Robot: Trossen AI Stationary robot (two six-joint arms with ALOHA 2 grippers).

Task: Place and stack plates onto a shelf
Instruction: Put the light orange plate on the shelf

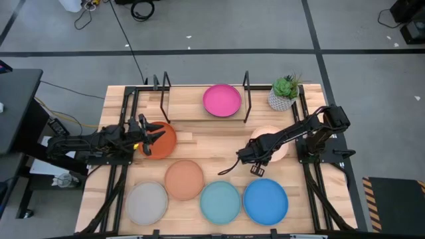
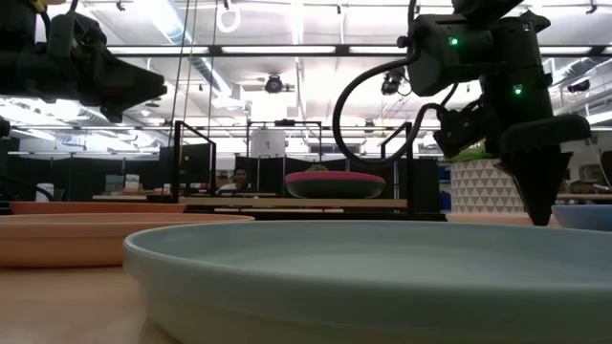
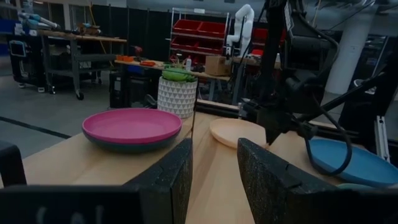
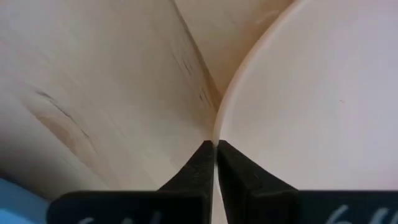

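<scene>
My right gripper (image 1: 257,154) (image 2: 540,212) points down at the left rim of the pale pink plate (image 1: 277,143) (image 3: 236,132) and is shut on it. My left gripper (image 1: 147,135) (image 3: 214,177) is open, raised above the left side of the orange plate (image 1: 163,141) (image 2: 96,206), and touches nothing. The magenta plate (image 1: 222,100) (image 3: 132,126) rests on the dark teal plate (image 3: 127,144), on the right half of the shelf (image 1: 182,109). Along the table's near side lie the salmon (image 1: 184,179), grey (image 1: 146,202), light turquoise (image 1: 220,202) and blue (image 1: 265,201) plates. My right gripper pinches the pale pink plate's rim (image 4: 217,127) between its two fingertips (image 4: 200,163), on the side facing the table's left. The fingers come from above, pointing down. The plate lies flat on the table (image 4: 112,74).
A potted plant (image 1: 285,93) stands right of the shelf, at the table's far right corner. The shelf's black wire uprights (image 1: 247,86) flank the magenta plate. The shelf's left half is bare board. A band of bare wood (image 1: 212,143) runs between the two grippers.
</scene>
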